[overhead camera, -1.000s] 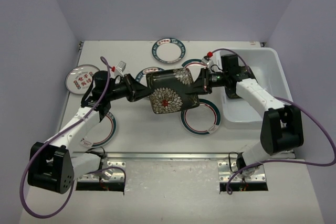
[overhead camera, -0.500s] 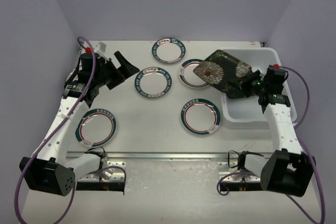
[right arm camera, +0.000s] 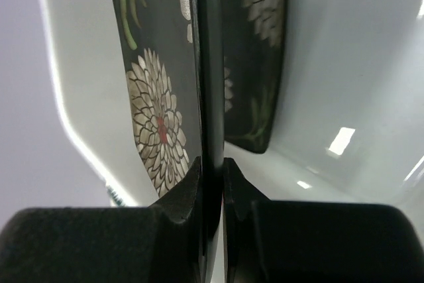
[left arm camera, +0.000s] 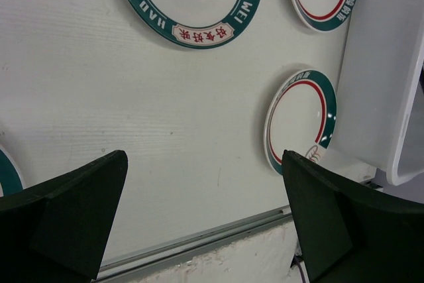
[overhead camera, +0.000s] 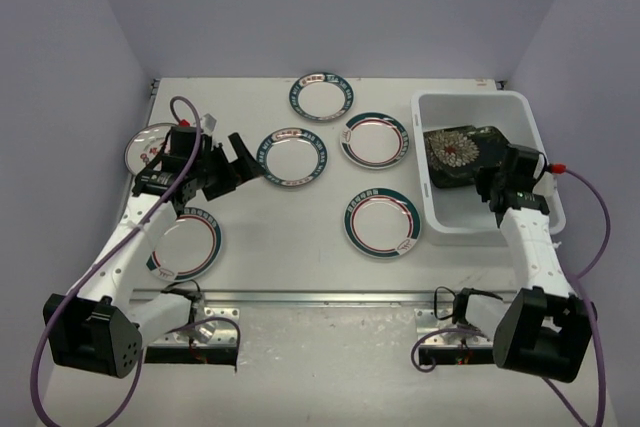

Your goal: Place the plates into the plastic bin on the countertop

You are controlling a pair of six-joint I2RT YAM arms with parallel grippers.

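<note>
Plate [overhead camera: 455, 154], square black floral, pinched by right hand [overhead camera: 496, 187] inside white plastic bin [overhead camera: 468, 97], three o'clock. Left hand [overhead camera: 235, 157] spread, nine o'clock.

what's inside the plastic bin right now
A black floral plate, its edge pinched by the right gripper. It covers part of the floor of the plastic bin, and another black floral plate can be partly seen underneath.

White arms [overhead camera: 125, 252] with black joints [overhead camera: 95, 325], purple cables [overhead camera: 38, 352].
</note>
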